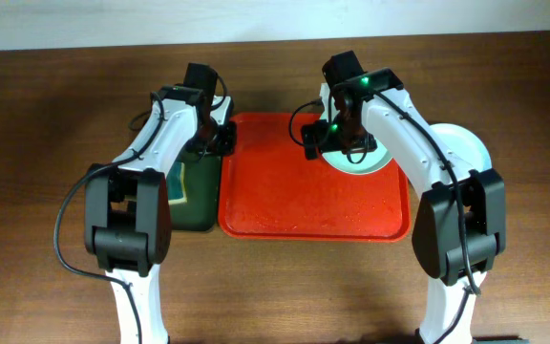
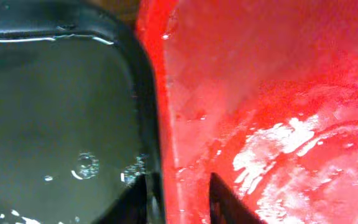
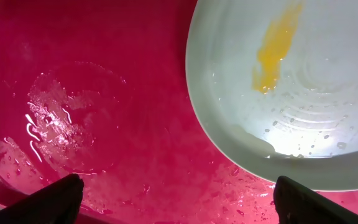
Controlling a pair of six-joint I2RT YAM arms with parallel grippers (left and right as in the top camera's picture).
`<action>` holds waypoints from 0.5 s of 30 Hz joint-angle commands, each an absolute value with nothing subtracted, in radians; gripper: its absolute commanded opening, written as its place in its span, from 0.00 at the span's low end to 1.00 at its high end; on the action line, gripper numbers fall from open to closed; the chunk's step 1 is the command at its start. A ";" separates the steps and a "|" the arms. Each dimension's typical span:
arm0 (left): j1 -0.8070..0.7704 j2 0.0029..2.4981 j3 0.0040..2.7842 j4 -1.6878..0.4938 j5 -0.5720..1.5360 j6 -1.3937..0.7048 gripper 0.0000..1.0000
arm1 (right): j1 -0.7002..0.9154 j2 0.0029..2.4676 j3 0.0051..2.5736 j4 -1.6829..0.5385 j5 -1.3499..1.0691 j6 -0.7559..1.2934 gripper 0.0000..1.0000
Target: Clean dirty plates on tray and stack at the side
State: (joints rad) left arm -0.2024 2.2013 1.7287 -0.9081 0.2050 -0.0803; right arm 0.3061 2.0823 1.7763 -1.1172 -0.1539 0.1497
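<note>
While one dirty plate (image 3: 328, 124) lies in the red tray's (image 1: 285, 205) far right corner, both arms hang over that tray.
On the tabletop (image 1: 46, 143): one red tray, with one dark green tray (image 1: 197, 208) against its left rim. A white plate (image 1: 468, 145) lies just outside its right rim, probably the clean stack, count unclear. One yellow smear (image 3: 275, 46) marks the dirty plate. The right jaws are spread wide over that plate's edge, likely to grasp it. The left jaws are parted astride the left rim, still opening.

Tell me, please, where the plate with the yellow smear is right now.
The smeared plate lies in the far right corner of the red tray in the overhead view, under the right gripper, with a white plate beside the tray.
</note>
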 commanded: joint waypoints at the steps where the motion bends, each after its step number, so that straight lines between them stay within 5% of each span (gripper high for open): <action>1: -0.164 2.120 1.807 -0.911 0.239 -0.073 0.41 | 0.301 2.056 1.765 -1.117 -0.145 0.146 0.99; 10: -0.121 2.003 1.817 -1.166 0.093 -0.073 0.40 | 0.301 2.056 1.765 -1.117 -0.145 0.146 0.99; 13: -0.124 2.004 1.767 -1.214 0.089 -0.074 0.26 | 0.301 2.056 1.765 -1.117 -0.145 0.146 0.99; 15: -0.131 2.004 1.704 -1.208 0.089 -0.073 0.06 | 0.301 2.056 1.765 -1.117 -0.145 0.146 0.99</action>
